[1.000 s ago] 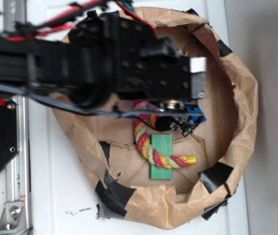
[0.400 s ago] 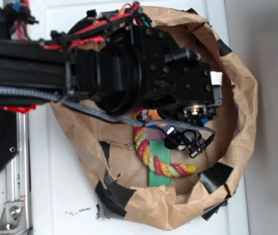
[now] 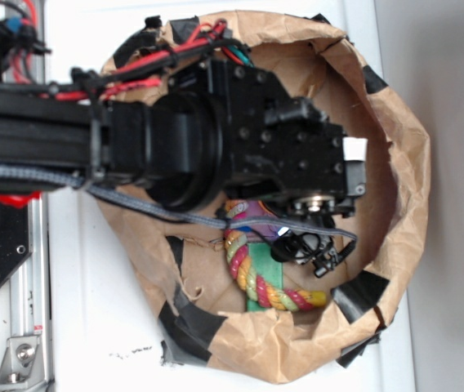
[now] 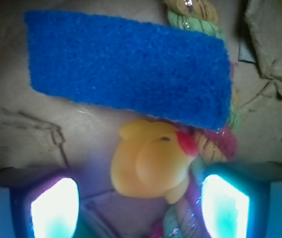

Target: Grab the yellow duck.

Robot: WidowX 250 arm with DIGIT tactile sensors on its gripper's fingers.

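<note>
Lowered further into the crumpled brown paper bag (image 3: 395, 163), the open black gripper (image 4: 140, 210) is seen straddling the glossy yellow rubber duck (image 4: 148, 163), beak pointed right toward the multicoloured twisted rope (image 4: 215, 146), below the blue sponge rectangle (image 4: 126, 62).

arm: I see it has moved further over the paper bowl (image 3: 408, 188) and lower since one second ago | green block (image 3: 262, 296): now more covered by the arm | rope (image 3: 252, 273): its upper end is now hidden | claw (image 4: 140, 210): it has come down around the yellow duck (image 4: 148, 161)
</note>
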